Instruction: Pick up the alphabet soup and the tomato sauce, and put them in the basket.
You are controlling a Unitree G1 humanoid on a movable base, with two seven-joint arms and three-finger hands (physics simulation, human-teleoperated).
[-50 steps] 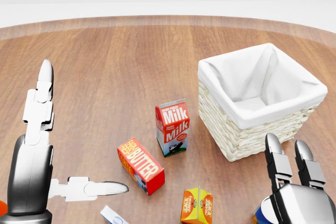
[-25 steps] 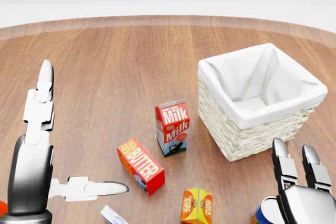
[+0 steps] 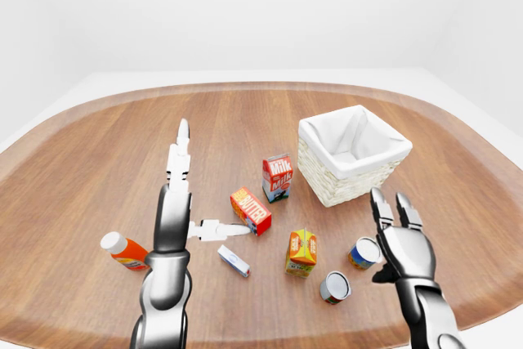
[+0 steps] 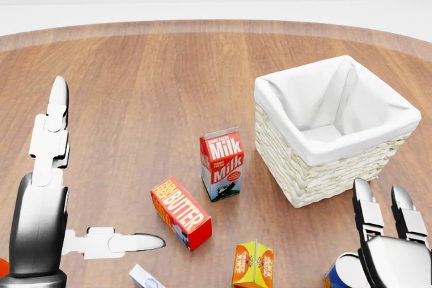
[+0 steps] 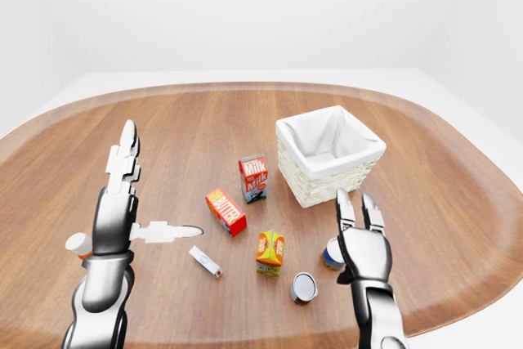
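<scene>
Left hand [image 3: 176, 202] stands raised over the wooden table [image 3: 98, 153] at the left of the left-eye view, its fingers stretched straight up and its thumb pointing sideways, holding nothing. Just left of its forearm an orange bottle with a white cap [image 3: 124, 252] lies on its side. To the right of the thumb a red butter box [image 3: 251, 211] rests near an upright milk carton [image 3: 277, 177], and a small white and blue box [image 3: 234, 261] lies flat below them. An orange juice carton [image 3: 301, 252] stands further right. Beside it a can [image 3: 334, 287] stands upright, its pale metal top seen from above and a red label showing along its side. Nearer the right hand, a second can [image 3: 364, 252] stands upright with a blue and orange label and a pale lid; which of the two is the soup and which the sauce cannot be read. Above both, the wicker basket [image 3: 339, 190] with its white cloth lining sits apart from them. Right hand [image 3: 402, 239] hangs open, fingers spread upward, just right of the second can and not gripping it.
</scene>
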